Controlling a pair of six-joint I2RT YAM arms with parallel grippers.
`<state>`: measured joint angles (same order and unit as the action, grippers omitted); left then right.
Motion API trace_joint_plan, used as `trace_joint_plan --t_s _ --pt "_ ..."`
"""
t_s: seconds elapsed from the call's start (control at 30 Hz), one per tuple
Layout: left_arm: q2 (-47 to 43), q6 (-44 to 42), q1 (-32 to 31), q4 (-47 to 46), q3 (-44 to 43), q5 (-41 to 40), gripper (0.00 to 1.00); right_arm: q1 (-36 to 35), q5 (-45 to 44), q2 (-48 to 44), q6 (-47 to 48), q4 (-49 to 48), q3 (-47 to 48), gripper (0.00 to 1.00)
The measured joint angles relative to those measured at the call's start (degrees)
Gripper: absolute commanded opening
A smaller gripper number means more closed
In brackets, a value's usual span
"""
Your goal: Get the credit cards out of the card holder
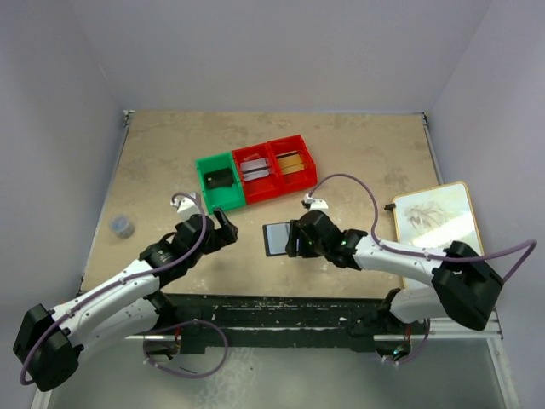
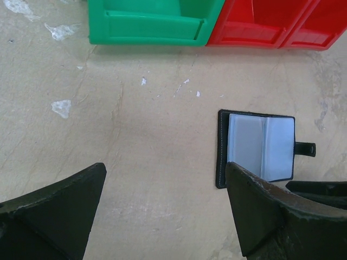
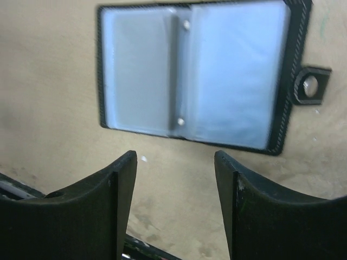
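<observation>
The card holder (image 1: 276, 238) lies open and flat on the table, pale grey-blue faces up. It also shows in the left wrist view (image 2: 260, 146) and in the right wrist view (image 3: 195, 76), with its black tab (image 3: 310, 86) at the right. I cannot tell whether its sleeves hold a card. A black card (image 1: 219, 178) lies in the green bin (image 1: 207, 194), a silver card (image 1: 255, 169) and a gold card (image 1: 292, 161) in the red bins (image 1: 264, 192). My right gripper (image 1: 292, 239) (image 3: 174, 157) is open and empty just beside the holder. My left gripper (image 1: 226, 228) (image 2: 165, 167) is open and empty to its left.
The green bin (image 2: 149, 24) and red bins (image 2: 271, 24) stand in a row behind the holder. A framed whiteboard (image 1: 436, 223) lies at the right edge. A small grey cap (image 1: 122, 225) sits at the left. A black rail (image 1: 281, 304) runs along the near edge.
</observation>
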<state>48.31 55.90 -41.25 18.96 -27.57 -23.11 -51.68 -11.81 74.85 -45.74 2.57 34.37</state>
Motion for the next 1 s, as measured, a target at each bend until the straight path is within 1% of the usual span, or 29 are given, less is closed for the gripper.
trace_joint_plan --t_s 0.13,0.27,0.43,0.57,0.7,0.87,1.0 --pt "0.0 0.0 0.0 -1.1 0.2 0.4 0.88 -1.7 -1.7 4.2 0.1 1.4 7.3 0.69" --pt "0.0 0.0 0.0 -1.3 0.2 0.4 0.88 -4.0 -5.7 13.3 -0.2 3.7 17.4 0.73" --pt "-1.4 0.0 0.0 -0.5 0.2 0.3 0.88 -4.6 -9.2 20.6 -0.3 7.5 22.1 0.75" --pt "-3.5 0.0 0.0 0.1 0.2 -0.3 0.88 -4.5 -11.0 22.9 -0.1 10.4 24.1 0.75" --pt "-3.9 0.0 0.0 0.1 0.3 -0.5 0.88 -4.5 -11.5 24.7 0.4 11.2 26.2 0.74" --pt "-3.0 0.0 0.0 0.1 0.3 -0.5 0.88 -4.6 -11.7 28.1 1.1 11.2 27.7 0.68" --pt "-2.6 0.0 0.0 0.1 0.3 -0.5 0.88 -4.7 -12.9 28.7 1.1 11.6 28.0 0.64"
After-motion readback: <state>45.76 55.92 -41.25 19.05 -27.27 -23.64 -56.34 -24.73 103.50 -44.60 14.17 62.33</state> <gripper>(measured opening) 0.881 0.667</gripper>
